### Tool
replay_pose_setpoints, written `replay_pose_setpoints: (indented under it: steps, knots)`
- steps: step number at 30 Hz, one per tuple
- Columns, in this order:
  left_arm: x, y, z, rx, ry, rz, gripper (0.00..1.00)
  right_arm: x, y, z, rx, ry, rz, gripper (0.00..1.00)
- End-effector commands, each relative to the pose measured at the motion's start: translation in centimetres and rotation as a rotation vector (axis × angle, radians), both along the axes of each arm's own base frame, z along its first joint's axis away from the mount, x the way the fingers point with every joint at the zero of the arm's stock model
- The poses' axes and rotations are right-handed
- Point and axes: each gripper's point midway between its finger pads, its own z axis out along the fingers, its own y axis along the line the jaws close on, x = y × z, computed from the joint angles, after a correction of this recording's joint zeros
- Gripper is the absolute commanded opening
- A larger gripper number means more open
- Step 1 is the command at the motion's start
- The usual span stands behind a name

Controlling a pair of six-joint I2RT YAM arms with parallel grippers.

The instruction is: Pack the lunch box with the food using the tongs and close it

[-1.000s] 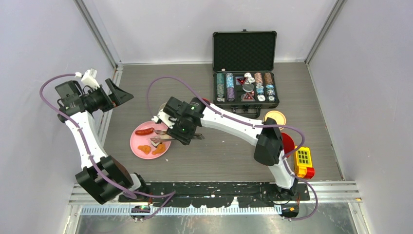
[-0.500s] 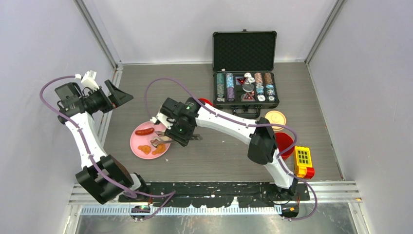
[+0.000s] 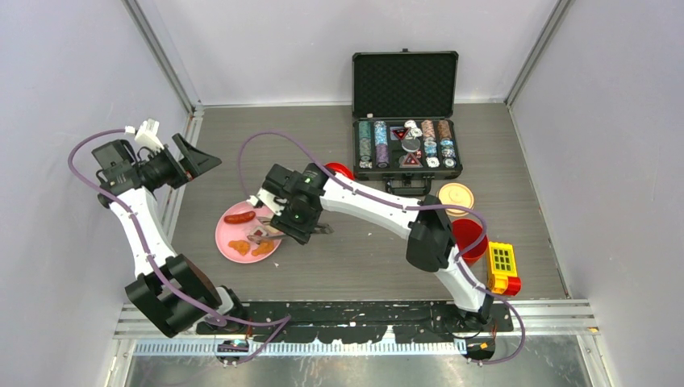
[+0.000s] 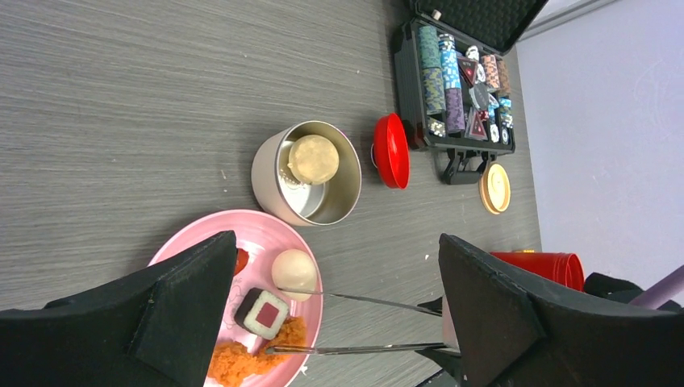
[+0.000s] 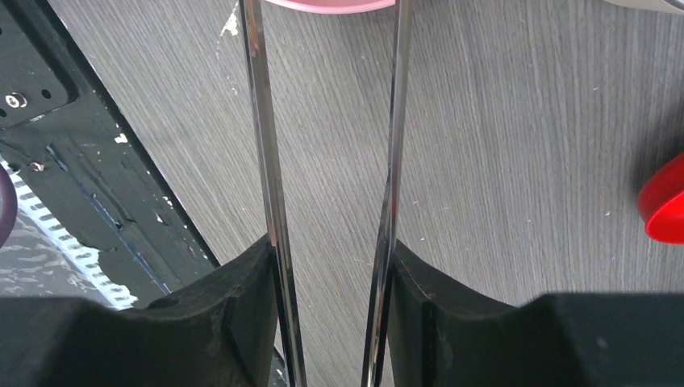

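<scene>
Lunch-packing, mid-pick: my right pincer [image 5: 331, 318] pinches the tongs [image 5: 268, 161], one finger pressed against the outside of each slim arm. Both arms run leftward from it over the table [image 3: 363, 258] to the pink plate [image 4: 270, 234]. Their long axis lies left to right. The tips stand apart on either side of the white cube with a red centre [image 4: 262, 313]; whether metal touches it I cannot tell. An egg lump [image 4: 293, 269] sits just far of the cube, orange nuggets [image 4: 242, 360] lie just near of it, and a red sausage [image 3: 239, 217] rests at the plate's far left. The steel bowl [image 4: 270, 173], with a second egg lump [image 4: 313, 158] inside, stands just beyond the plate's far rim, so I judge the coming carry a short one, away from me. My left pincer [image 3: 192, 155] hangs spread wide and empty, well off to the far left; the right is plainly nearer. The red canister [image 3: 470, 236] waits well apart at the right. The surface is grey wood-grain, with pale walls on three sides.
</scene>
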Motion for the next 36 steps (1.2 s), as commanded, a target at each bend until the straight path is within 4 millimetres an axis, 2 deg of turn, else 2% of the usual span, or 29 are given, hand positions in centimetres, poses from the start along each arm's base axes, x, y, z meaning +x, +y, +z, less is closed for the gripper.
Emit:
replay_pose_setpoints:
  steps: [1, 10, 24, 32, 36]
  knots:
    - [0.0, 0.0, 1.2, 0.008, -0.062, -0.015, 0.98, 0.2, 1.1, 1.1, 0.033, -0.032, -0.002, 0.51]
    - [-0.1, 0.1, 1.2, 0.000, -0.065, -0.018, 0.98, 0.7, 1.3, 0.4, 0.016, -0.047, -0.003, 0.51]
    - [-0.4, 0.1, 0.8, 0.031, -0.054, -0.056, 0.97, 2.1, 1.7, 0.7, 0.012, -0.120, 0.015, 0.50]
    - [-0.1, 0.2, 0.8, 0.015, -0.046, -0.051, 0.97, 2.1, 1.6, 0.6, 0.004, -0.122, 0.044, 0.47]
    - [0.0, 0.3, 1.0, 0.015, -0.053, -0.049, 0.97, 3.0, 1.4, 0.4, -0.020, -0.165, 0.042, 0.47]
